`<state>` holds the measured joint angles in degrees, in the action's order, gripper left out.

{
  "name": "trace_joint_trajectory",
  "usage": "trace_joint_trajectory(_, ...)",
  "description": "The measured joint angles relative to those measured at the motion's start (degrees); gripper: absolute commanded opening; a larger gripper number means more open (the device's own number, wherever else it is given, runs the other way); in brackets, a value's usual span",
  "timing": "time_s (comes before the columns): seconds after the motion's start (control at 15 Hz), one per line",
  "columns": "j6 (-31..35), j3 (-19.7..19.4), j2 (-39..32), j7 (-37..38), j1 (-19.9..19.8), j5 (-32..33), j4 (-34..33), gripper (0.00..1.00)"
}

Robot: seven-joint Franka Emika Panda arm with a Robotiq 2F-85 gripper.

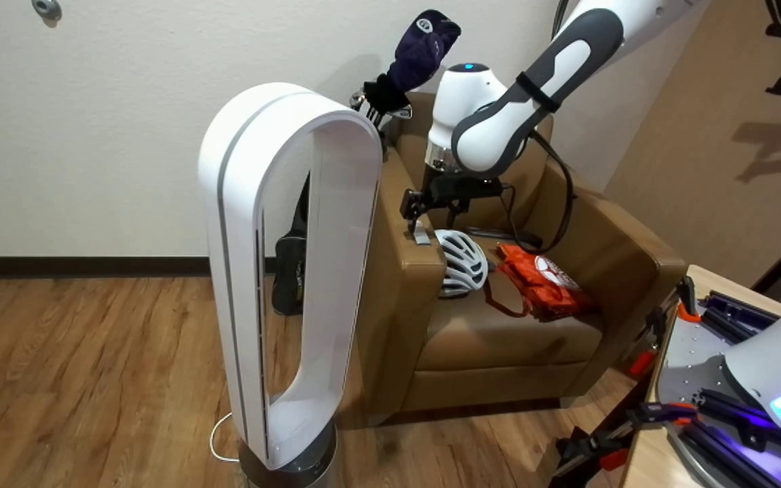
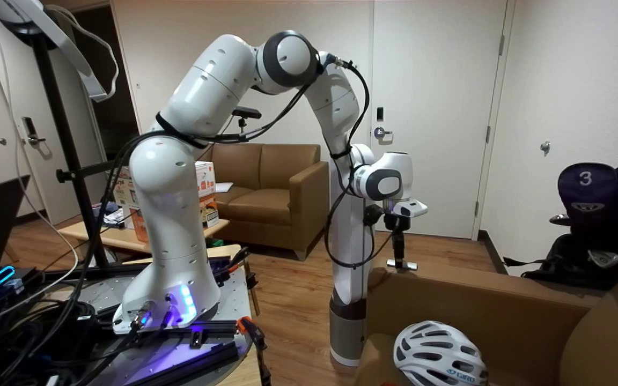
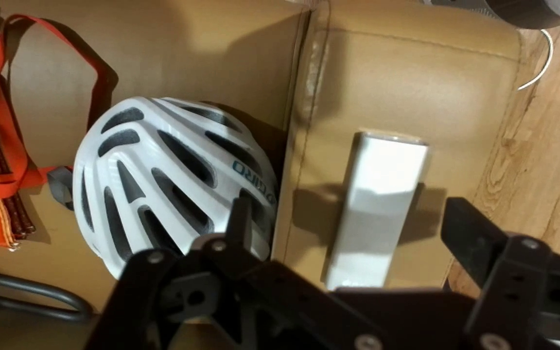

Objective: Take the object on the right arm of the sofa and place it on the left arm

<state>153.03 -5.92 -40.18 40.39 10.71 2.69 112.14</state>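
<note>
Jaws: spread wide and holding nothing, their 2 black fingertips [image 3: 464, 228] on opposite sides of a smooth silver-white, flat rectangular bar [image 3: 379, 209] in the wrist view.
Bar's place: flat on the padded right arm [image 3: 430, 87] (a sitter's right) of the brown, leather-like 1-seat sofa [image 1: 509, 332], just under the jaws in both exterior views; whether the tips were level with its edges could not be told.
Bar's long axis: ran mostly along that arm, slightly slanted, and crossed the line from tip to tip, so closing looked likely to meet the 2 long edges.
Nearer sofa arm: the right; the broad, boxy left arm [image 1: 621, 251] stood well apart, across the seat [image 1: 478, 322].
Sofa's covering: smooth, faintly shiny, stitched along the arm's edges.
Seat, beside the right arm: a white, domed cycling helmet [image 3: 148, 160], its glossy shell cut by long vents.
Seat, farther in: a crumpled, glossy orange-red bundle [image 1: 543, 281].
Outside the right arm: a tall white oval ring-shaped fan [image 1: 234, 230], smooth-sided, on the wood-grained floor [image 1: 92, 366].
</note>
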Motion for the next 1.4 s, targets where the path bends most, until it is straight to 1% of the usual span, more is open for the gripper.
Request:
trace_joint_trajectory(0.33,1.2,-0.8,-2.4,0.0,0.9,-0.1,-2.7,1.0)
trace_joint_trajectory(0.4,1.2,-0.8,-2.8,0.0,0.9,-0.4,-3.2,0.97)
trace_joint_trajectory(0.47,1.2,-0.8,-3.2,0.0,0.9,-0.9,-3.6,0.77)
trace_joint_trajectory(0.6,1.2,-0.8,-4.0,0.0,0.9,-1.9,-4.2,0.7)
trace_joint_trajectory(0.8,1.2,-0.8,-4.9,0.0,0.9,-3.7,-4.8,0.49)
trace_joint_trajectory(1.07,1.2,-0.9,-4.9,0.1,0.9,-5.2,-5.4,0.25)
trace_joint_trajectory(1.13,1.2,-1.0,-4.8,0.1,0.9,-5.4,-5.4,0.18)
trace_joint_trajectory(1.2,1.2,-1.1,-4.8,0.1,0.9,-5.4,-5.4,0.12)
trace_joint_trajectory(1.27,1.1,-1.2,-4.7,0.1,0.9,-5.5,-5.4,0.14)
trace_joint_trajectory(1.4,1.1,-1.2,-4.7,0.1,0.9,-5.5,-5.4,0.14)
